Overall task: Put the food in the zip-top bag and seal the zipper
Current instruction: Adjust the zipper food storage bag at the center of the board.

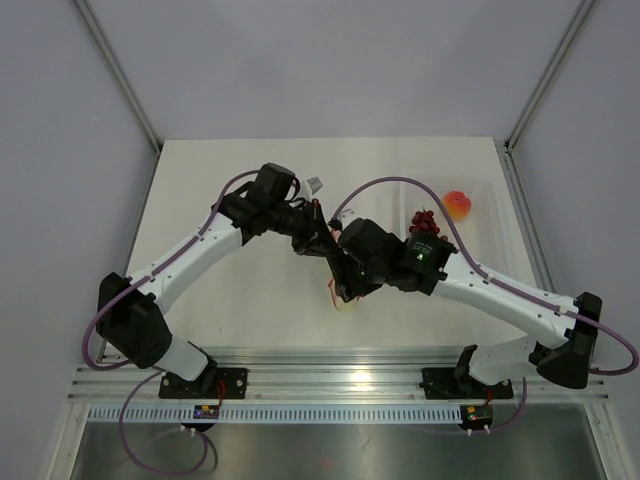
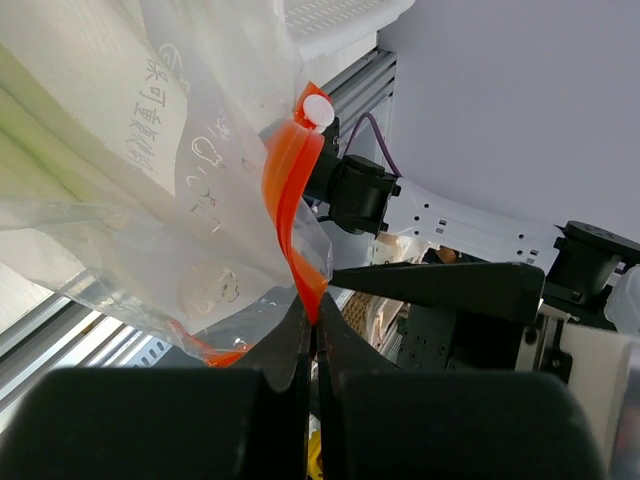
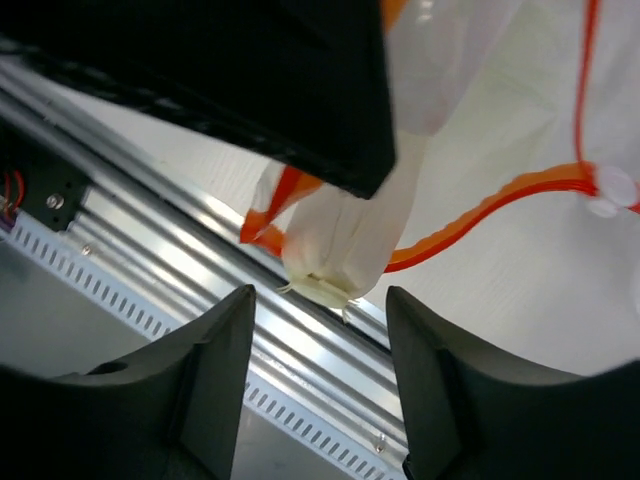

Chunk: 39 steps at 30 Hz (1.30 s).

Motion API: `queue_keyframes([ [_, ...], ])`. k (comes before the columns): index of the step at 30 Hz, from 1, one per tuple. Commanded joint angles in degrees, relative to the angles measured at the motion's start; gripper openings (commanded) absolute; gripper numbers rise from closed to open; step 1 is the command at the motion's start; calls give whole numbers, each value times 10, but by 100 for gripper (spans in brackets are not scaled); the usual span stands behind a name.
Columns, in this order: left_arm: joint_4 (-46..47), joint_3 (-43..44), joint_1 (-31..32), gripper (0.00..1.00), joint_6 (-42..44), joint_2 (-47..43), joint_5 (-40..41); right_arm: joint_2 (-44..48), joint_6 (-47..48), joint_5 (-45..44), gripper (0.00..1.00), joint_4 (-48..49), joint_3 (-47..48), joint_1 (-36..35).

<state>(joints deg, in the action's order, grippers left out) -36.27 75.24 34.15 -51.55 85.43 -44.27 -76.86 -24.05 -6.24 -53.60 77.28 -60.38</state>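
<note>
The clear zip-top bag (image 2: 190,190) hangs in the air between my two grippers. My left gripper (image 2: 315,318) is shut on its orange-red zipper (image 2: 288,190), just below the white slider (image 2: 318,110). The pale-green and white stalks (image 2: 60,110) show through the bag. In the right wrist view the white stalk end (image 3: 340,245) hangs just above my open right gripper (image 3: 320,297), with the zipper (image 3: 480,212) curving past it. From above, both grippers (image 1: 318,240) (image 1: 347,283) meet at mid-table and hide most of the bag. The grapes (image 1: 424,222) and the peach (image 1: 458,205) lie at the right.
A rigid white tray (image 1: 492,232) at the right back holds the grapes and the peach. The aluminium rail (image 1: 330,380) runs along the near table edge, below the right gripper (image 3: 300,330). A small white-grey part of the arm sits behind the left gripper.
</note>
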Motion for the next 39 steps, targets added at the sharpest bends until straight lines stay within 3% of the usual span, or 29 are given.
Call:
queue_keyframes([
  [1,27,-6,-7,0,-14,-33,-25,53,-62,-106,58,28,-22,-3],
  [3,32,-11,-8,0,-17,-38,-26,84,-98,-160,52,38,-49,-2],
  [7,40,-18,-12,0,-23,-40,-28,151,-218,-207,54,12,-101,14],
  [12,47,-17,-14,0,-27,-40,-31,206,-299,-136,71,81,-214,54],
  [22,56,-14,-15,0,-36,-37,-35,186,-347,-91,71,223,-278,67],
  [28,60,-17,-15,0,-39,-40,-35,154,-386,-109,65,281,-306,69],
  [39,68,-19,-15,0,-45,-47,-42,102,-436,-137,44,349,-353,80],
])
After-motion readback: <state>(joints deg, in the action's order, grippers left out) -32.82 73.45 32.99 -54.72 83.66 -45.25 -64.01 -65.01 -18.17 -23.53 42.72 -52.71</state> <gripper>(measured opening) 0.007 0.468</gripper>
